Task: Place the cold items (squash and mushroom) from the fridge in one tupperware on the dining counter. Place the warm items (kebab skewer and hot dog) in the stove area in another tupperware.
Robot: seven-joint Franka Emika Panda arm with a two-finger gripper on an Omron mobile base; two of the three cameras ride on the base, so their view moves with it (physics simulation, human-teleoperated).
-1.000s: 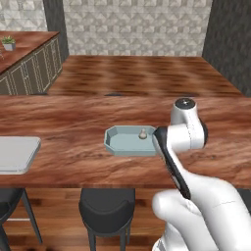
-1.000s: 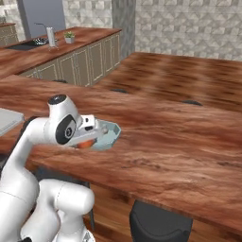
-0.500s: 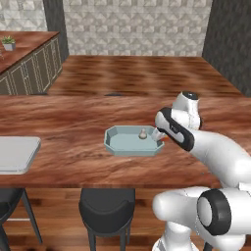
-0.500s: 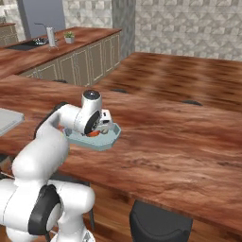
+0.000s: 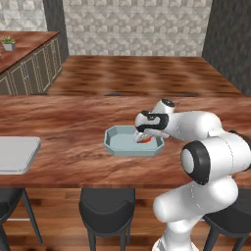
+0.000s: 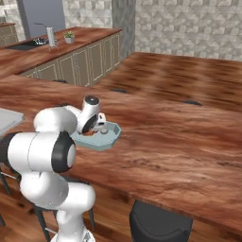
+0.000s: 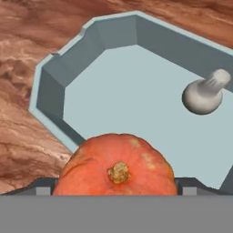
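Wooden desk (image 5: 73, 142): near its front edge, tool (image 5: 143, 138) grips squash (image 7: 119, 166) above tupperware (image 7: 63, 77), mushroom (image 7: 205, 94) beyond.

1. The tupperware (image 7: 50, 82) has raised walls all round; entry is from above.
2. The squash (image 7: 119, 166) is held above the near end of its floor, right in front of the tool (image 5: 145, 138), whose jaws grip it on either side.
3. The mushroom (image 7: 205, 94) lies by the far right wall, apart from the squash; the floor between and to its left is bare.
4. The worktop (image 5: 68, 132) around the tupperware is free; a flat grey tray (image 5: 14, 154) lies well apart at the left.
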